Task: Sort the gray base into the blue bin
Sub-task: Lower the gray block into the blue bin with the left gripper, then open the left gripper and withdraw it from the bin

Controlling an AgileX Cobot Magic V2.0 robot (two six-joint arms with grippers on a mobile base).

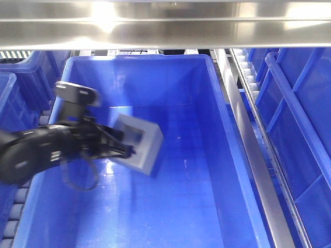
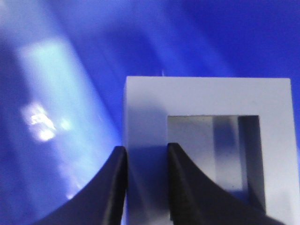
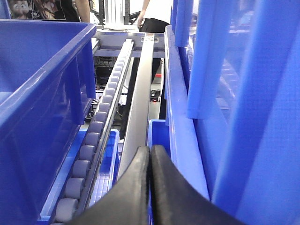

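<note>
1. Left claw (image 1: 126,150): clamped on one wall of the gray base (image 1: 138,143), one finger outside, one in the recess.
2. Gray base: tilted, held above the floor of the blue bin (image 1: 217,119), near the middle of its interior.
3. Right claw (image 3: 150,187): pressed closed, empty, beside a roller rail (image 3: 98,136).
4. Advice: lower near the floor, then release so the block settles without bouncing.

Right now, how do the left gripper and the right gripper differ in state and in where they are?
The left gripper is shut on the gray base, one finger inside its square recess; the right gripper is shut on nothing, fingertips touching. The left gripper is inside the blue bin, holding the base tilted above its floor; the right gripper points along a roller rail between bins. Both have black curved fingers.
</note>
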